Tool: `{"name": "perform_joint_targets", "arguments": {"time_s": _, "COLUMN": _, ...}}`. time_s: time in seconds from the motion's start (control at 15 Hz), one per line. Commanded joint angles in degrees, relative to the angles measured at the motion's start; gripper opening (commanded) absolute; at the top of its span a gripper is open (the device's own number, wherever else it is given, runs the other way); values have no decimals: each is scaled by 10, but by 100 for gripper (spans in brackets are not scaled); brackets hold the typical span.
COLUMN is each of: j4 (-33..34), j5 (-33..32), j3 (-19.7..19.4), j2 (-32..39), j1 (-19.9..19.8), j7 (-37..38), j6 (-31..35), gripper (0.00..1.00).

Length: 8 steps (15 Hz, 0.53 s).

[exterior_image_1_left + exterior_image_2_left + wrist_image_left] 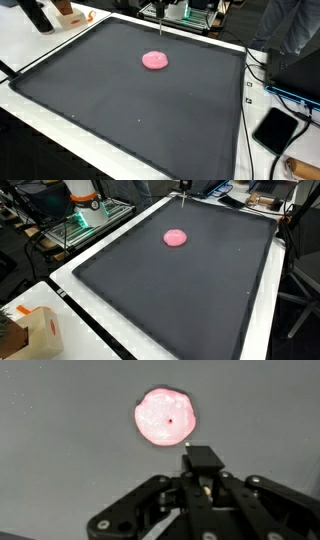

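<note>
Nearest, the pincer (pixel 205 458) hangs closed on a thin rod, fingers pressed against it; just beyond it a round pink disc (pixel 163 415) lies flat on the dark mat (pixel 60 450).

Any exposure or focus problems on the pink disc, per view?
Wrist view: pink disc is blown out, with a glowing rim and most surface detail lost; the gripper is dark and soft. Both exterior views: the disc is evenly exposed but small, and the black mat shows no hard glare.

a robotics lab, by the look. cables (pixel 258 72) and lit electronics (pixel 88 218) crowd the tabletop (pixel 62 280) around a dark mat (pixel 190 290).
</note>
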Motion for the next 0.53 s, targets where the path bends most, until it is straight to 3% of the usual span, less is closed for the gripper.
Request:
{"name": "perform_joint_targets", "arguments": {"time_s": 0.0, "j4": 1, "j5": 0, "j3": -1, "j2": 0, "j1": 1, "j7": 0, "j6": -1, "gripper": 3}}
{"name": "perform_joint_targets", "arguments": {"time_s": 0.47, "j4": 19, "j5": 64, "j3": -28, "j2": 6, "j1": -26, "j7": -28, "j6": -1, "gripper": 3}}
